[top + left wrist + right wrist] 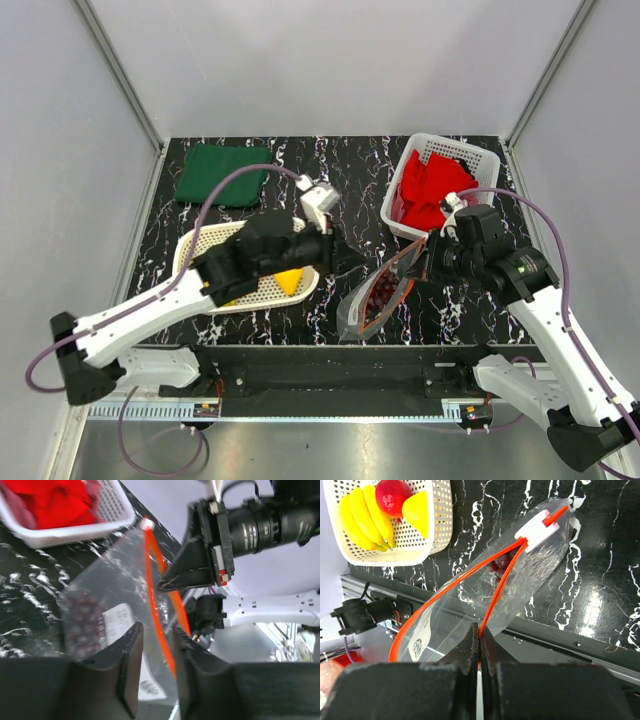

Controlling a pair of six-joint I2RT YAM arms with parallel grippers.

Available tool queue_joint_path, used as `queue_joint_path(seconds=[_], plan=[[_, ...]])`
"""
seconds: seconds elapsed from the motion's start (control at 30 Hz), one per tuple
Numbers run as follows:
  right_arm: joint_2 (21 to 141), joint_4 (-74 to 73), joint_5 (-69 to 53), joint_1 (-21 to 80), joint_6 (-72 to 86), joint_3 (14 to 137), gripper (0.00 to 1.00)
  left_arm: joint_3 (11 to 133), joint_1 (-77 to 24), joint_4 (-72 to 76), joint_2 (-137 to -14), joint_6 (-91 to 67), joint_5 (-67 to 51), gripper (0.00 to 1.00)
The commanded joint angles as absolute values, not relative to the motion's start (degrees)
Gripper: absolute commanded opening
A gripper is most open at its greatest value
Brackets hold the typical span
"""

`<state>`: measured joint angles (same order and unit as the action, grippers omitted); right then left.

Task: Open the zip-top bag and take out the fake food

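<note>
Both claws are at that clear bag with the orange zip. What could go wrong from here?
The right gripper pinches only the orange-red zip strip of the clear plastic zip-top bag; it might slip free. The left gripper has its fingers apart, still short of the bag's edge, so it could close on nothing. The dark purple grape cluster lies inside the bag and could tumble out.

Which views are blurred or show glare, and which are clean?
Left wrist: soft throughout, bag and basket smeared, likely motion blur. Right wrist: sharp on the zip strip and fruit, a glare patch on the table at right, its own fingers dark with little detail. Top external: evenly lit, in focus, no strong glare.
</note>
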<state>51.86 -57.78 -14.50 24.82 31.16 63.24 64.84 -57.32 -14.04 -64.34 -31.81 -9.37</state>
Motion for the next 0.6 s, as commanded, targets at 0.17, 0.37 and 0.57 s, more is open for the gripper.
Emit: queue_joint_path(seconds=[0.17,0.37,0.57], plan=[[52.4,-54.8,-17.0,25.1,33.6,65.7,0.0,76.5,-70.7,-14.7,-74.9,-28.1,6.1,0.17],[52.4,-54.5,-17.1,25.1,36.3,65.7,0.0,81.2,-72.9,-23.3,-81.4,-33.4,17.6,0.04],[52.6,-54.8,-17.3,25.1,37.8,67.4,0.0,86.4,-73.0,-29.4,-88.9,-34.5,21.3,0.02]])
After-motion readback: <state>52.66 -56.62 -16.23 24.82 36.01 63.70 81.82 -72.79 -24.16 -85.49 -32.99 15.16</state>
